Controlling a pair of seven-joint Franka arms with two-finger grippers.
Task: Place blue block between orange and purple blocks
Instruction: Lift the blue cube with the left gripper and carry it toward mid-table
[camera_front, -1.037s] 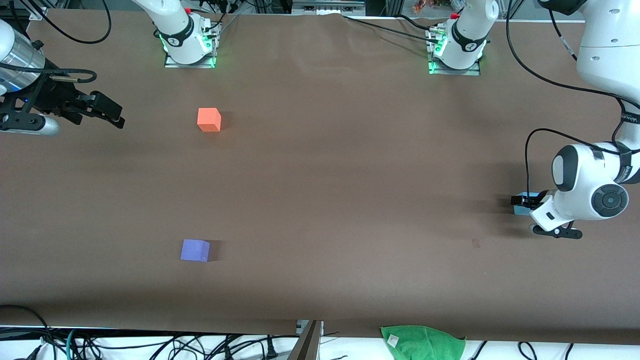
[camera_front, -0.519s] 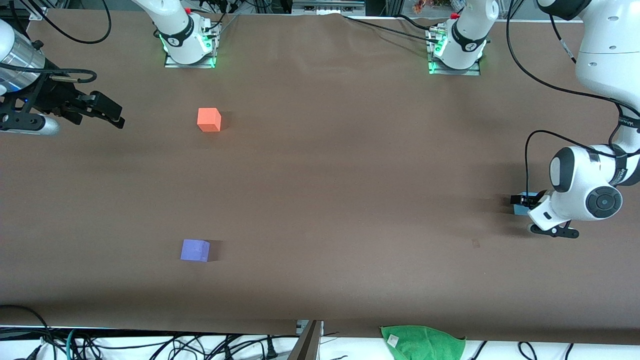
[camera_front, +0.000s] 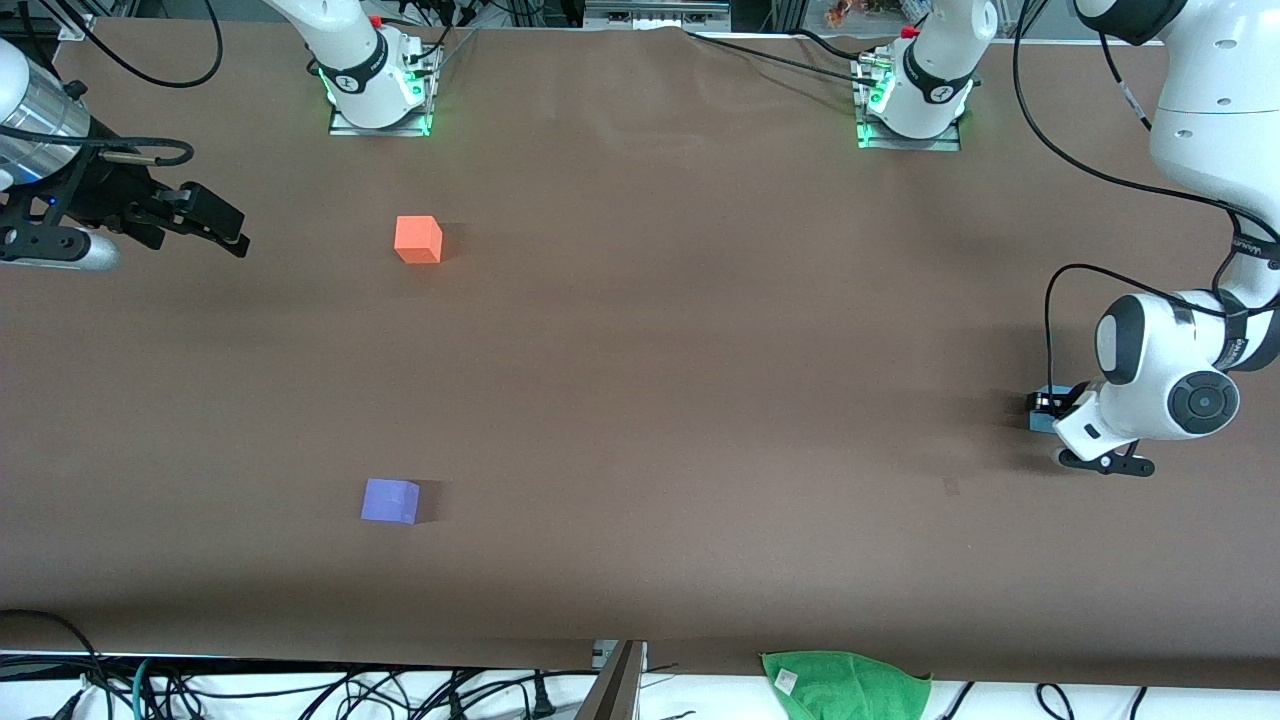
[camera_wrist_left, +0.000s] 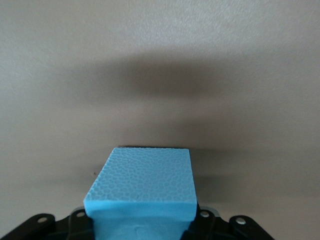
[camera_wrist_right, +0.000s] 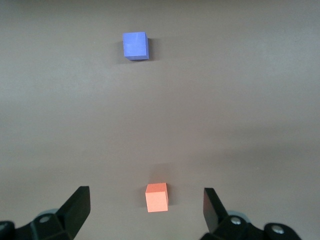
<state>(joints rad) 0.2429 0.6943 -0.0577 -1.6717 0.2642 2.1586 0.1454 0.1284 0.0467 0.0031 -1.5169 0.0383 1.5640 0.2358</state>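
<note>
The light blue block (camera_wrist_left: 142, 187) shows at the bottom middle of the left wrist view, and my left gripper (camera_front: 1042, 404) is shut on it, low at the table near the left arm's end. In the front view only slivers of the blue block (camera_front: 1040, 423) show under the hand. The orange block (camera_front: 418, 240) sits toward the right arm's end, and the purple block (camera_front: 390, 500) lies nearer the front camera than it. A bare gap separates them. My right gripper (camera_front: 236, 238) waits open over the table's edge at the right arm's end. Its fingers (camera_wrist_right: 80, 200) frame the orange block (camera_wrist_right: 156, 197) and purple block (camera_wrist_right: 135, 45) from afar.
A green cloth (camera_front: 846, 684) lies off the table's edge nearest the front camera. Both arm bases (camera_front: 378, 90) stand along the edge farthest from that camera. Cables hang below the nearest edge. Brown tabletop (camera_front: 700, 350) stretches between the blue block and the other two.
My left gripper has shut onto the blue block, and its wrist has shifted slightly. The right arm and the orange and purple blocks have not moved.
</note>
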